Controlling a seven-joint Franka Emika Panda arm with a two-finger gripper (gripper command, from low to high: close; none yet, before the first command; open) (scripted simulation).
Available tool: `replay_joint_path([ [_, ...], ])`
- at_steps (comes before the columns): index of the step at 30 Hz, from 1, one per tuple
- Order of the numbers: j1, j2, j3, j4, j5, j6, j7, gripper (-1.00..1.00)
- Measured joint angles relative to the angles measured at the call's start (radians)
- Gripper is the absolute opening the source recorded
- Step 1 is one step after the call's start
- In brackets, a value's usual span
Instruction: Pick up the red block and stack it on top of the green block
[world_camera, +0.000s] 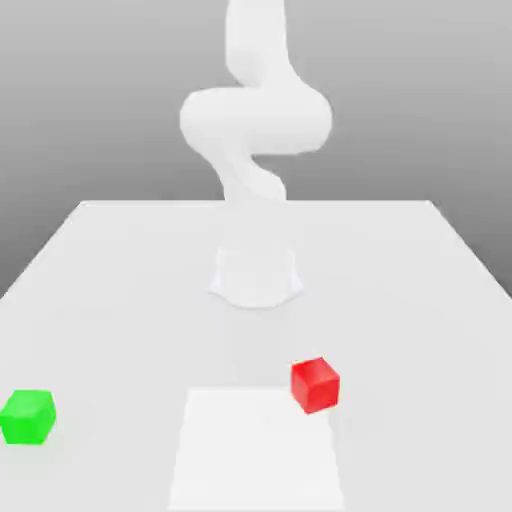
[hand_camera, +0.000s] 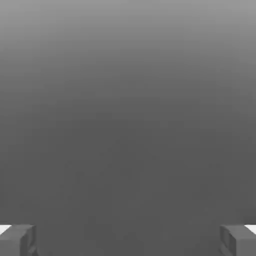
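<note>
The red block sits on the white table near the front, a little toward the exterior view's right. The green block rests alone at the front, far toward the exterior view's left, well apart from the red one. My white arm rises from its base at the table's middle and curls upward out of the picture. In the hand view my gripper is open: its two grey fingertips stand wide apart with nothing between them, facing a plain grey backdrop.
A paler rectangular patch lies on the table at the front middle, just beside the red block. The table's edges run along the back and both sides. Wide bare surface separates the two blocks.
</note>
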Motion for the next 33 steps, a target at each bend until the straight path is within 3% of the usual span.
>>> replay_joint_path([
  [16, 0.153, 0.523, 0.051, -0.511, 0.024, 0.407, -0.156, 0.00],
  [23, 0.192, 0.869, 0.029, -0.537, -0.037, 0.684, -0.132, 0.00],
  [24, 0.201, 0.903, 0.019, -0.532, -0.041, 0.713, -0.128, -1.00],
  [33, 0.195, 0.858, 0.027, -0.539, -0.036, 0.674, -0.132, -1.00],
])
